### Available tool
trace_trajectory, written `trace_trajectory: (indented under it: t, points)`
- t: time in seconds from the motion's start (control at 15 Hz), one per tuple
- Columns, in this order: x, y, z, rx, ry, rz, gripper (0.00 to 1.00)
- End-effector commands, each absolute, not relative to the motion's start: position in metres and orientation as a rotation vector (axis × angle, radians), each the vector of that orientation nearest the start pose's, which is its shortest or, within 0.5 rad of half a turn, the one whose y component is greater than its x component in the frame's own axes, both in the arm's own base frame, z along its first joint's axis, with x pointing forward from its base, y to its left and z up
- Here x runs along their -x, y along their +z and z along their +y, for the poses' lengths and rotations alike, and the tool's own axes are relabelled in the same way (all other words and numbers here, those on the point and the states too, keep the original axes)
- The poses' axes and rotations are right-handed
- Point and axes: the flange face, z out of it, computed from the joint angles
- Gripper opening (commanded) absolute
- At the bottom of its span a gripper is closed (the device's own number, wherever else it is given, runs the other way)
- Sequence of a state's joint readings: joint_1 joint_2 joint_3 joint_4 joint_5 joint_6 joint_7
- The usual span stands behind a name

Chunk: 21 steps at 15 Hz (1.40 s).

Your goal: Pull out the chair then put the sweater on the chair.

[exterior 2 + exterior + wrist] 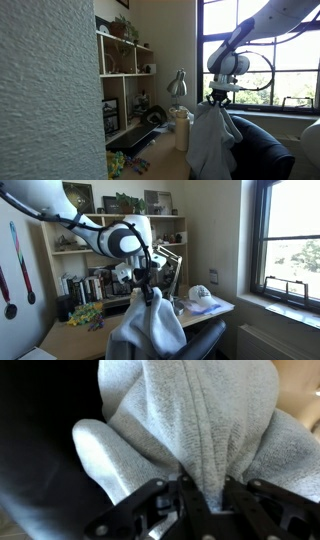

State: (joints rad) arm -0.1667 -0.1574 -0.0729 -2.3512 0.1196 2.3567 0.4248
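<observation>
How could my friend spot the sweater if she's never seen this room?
Look for the big white robot arm in front of the bookshelf. Follow it down to its jaws: the sweater hangs from them, near the black chair. It is the only large, soft, pale grey bundle, far bigger than the white cap on the desk.

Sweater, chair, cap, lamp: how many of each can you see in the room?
Pale blue-grey soft fabric sweater: 1
Black padded office chair: 1
Small white cap: 1
Silver desk lamp: 1
Total: 4
</observation>
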Motion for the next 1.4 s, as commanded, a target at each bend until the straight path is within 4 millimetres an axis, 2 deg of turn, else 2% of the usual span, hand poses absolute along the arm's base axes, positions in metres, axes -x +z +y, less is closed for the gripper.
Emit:
trace_trajectory:
  t: [0.0, 0.07, 0.2, 0.33, 0.4, 0.53, 0.6, 0.8, 1.13, 1.27, 1.33]
  points:
    - [-0.480, 0.340, -0.126, 2.822, -0.244, 1.046, 0.43]
    - [-0.480, 0.319, -0.128, 2.834, -0.244, 1.039, 0.45]
    - [-0.478, 0.288, -0.133, 2.831, -0.225, 1.030, 0.57]
    - [-0.481, 0.288, -0.135, 2.804, -0.204, 1.018, 0.73]
    - [-0.482, 0.296, -0.135, 2.791, -0.201, 1.019, 0.81]
    - [-0.483, 0.325, -0.130, 2.782, -0.229, 0.991, 0.96]
    - [-0.484, 0.340, -0.126, 2.785, -0.254, 0.969, 0.99]
    - [-0.475, 0.399, -0.102, 2.823, -0.298, 0.841, 1.00]
    - [-0.437, 0.491, -0.049, 2.883, -0.309, 0.599, 1.00]
    - [-0.428, 0.515, -0.032, 2.893, -0.343, 0.536, 1.00]
    - [-0.442, 0.499, -0.043, 2.869, -0.326, 0.592, 1.00]
